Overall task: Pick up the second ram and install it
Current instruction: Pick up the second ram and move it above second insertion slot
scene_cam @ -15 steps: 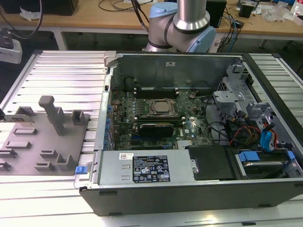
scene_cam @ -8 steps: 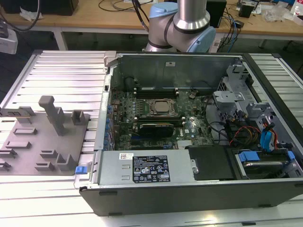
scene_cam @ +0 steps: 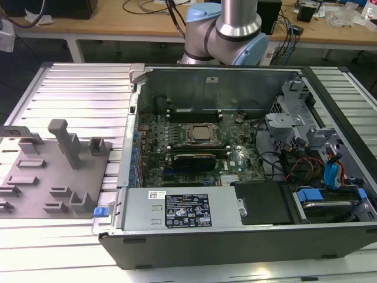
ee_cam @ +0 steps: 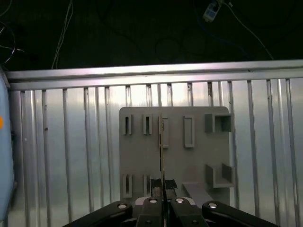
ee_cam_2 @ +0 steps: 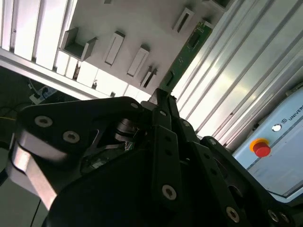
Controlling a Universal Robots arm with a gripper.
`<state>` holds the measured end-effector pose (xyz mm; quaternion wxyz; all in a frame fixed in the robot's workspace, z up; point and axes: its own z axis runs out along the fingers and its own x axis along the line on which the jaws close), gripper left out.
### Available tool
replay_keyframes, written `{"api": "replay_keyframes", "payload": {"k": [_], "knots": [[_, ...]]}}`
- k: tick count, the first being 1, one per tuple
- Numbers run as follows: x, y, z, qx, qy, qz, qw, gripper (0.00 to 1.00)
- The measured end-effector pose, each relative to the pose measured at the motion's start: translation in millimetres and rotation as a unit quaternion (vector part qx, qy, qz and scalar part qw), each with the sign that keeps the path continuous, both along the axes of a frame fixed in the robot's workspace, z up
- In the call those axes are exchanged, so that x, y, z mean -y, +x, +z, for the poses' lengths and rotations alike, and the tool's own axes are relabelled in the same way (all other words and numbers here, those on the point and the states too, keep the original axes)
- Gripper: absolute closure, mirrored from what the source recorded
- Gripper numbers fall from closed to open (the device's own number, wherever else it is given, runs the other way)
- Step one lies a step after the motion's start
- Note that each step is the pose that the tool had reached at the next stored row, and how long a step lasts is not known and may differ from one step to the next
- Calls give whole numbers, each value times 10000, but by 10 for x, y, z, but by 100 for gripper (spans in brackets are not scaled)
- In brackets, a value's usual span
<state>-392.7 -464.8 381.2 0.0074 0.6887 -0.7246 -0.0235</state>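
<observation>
The second ram [ee_cam_2: 187, 52] is a thin green stick, and in both wrist views my gripper [ee_cam: 163, 185] is shut on its near end. In the first wrist view the ram [ee_cam: 162, 142] shows edge-on, running out from between the black fingertips [ee_cam: 155, 183]. It hangs well above the grey fixture plate [ee_cam: 177, 156], over a row of narrow slots. In the second wrist view the gripper [ee_cam_2: 159, 94] holds the stick over the same plate [ee_cam_2: 142, 23]. In the exterior view the plate [scene_cam: 41, 188] lies at the left, beside the open computer case with its motherboard [scene_cam: 194, 141].
The open case [scene_cam: 235, 236] holds a power supply [scene_cam: 182, 209], a drive cage and loose cables [scene_cam: 318, 165] at the exterior view's right. The arm's base [scene_cam: 227, 35] stands behind the case. Everything rests on a ribbed metal table [scene_cam: 76, 88]. A box with a red button [ee_cam_2: 261, 147] sits beside it.
</observation>
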Motion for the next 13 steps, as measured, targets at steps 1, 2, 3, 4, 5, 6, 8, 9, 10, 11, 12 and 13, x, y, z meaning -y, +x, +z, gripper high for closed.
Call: {"api": "replay_keyframes", "payload": {"k": [1,2,3,4,5,6,8,9,10,11,12,13], "knots": [[-6,0,30,0,-2,0,10000,87],[-13,0,73,0,-3,0,10000,87],[-21,0,121,0,-3,0,10000,87],[-30,-1,157,0,-3,-1,10000,87],[-55,0,198,1,-3,0,10000,87],[-76,0,218,1,-3,1,10000,87],[-150,1,291,0,-3,7,10000,87],[-176,1,336,0,-3,10,10000,87],[-197,2,382,0,-3,15,10000,87],[-211,2,406,0,-3,17,10000,87],[-227,3,432,0,-3,20,10000,87],[-249,4,469,0,-3,22,10000,87]]}}
